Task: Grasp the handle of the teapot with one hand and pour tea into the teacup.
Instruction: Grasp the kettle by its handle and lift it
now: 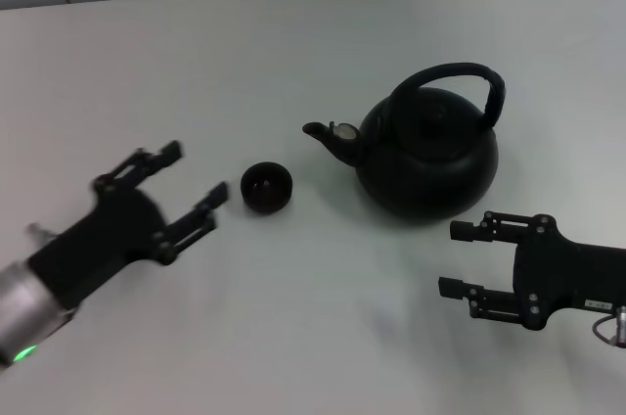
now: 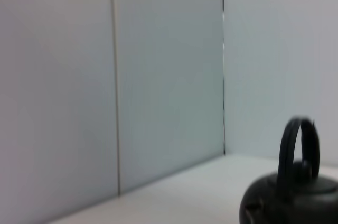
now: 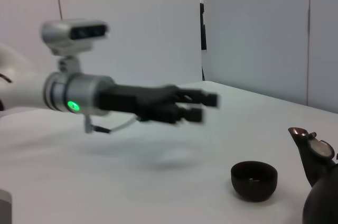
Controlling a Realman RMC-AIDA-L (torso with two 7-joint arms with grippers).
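The black teapot stands on the white table at right of centre, its spout pointing left toward the teacup. Its arched handle rises over the lid. The small black teacup sits just left of the spout and also shows in the right wrist view. My left gripper is open and empty, hovering left of the teacup; it also shows in the right wrist view. My right gripper is open and empty, in front of the teapot. The left wrist view shows the teapot and handle.
The white table spreads all around the two objects. Pale wall panels stand behind the table's far edge.
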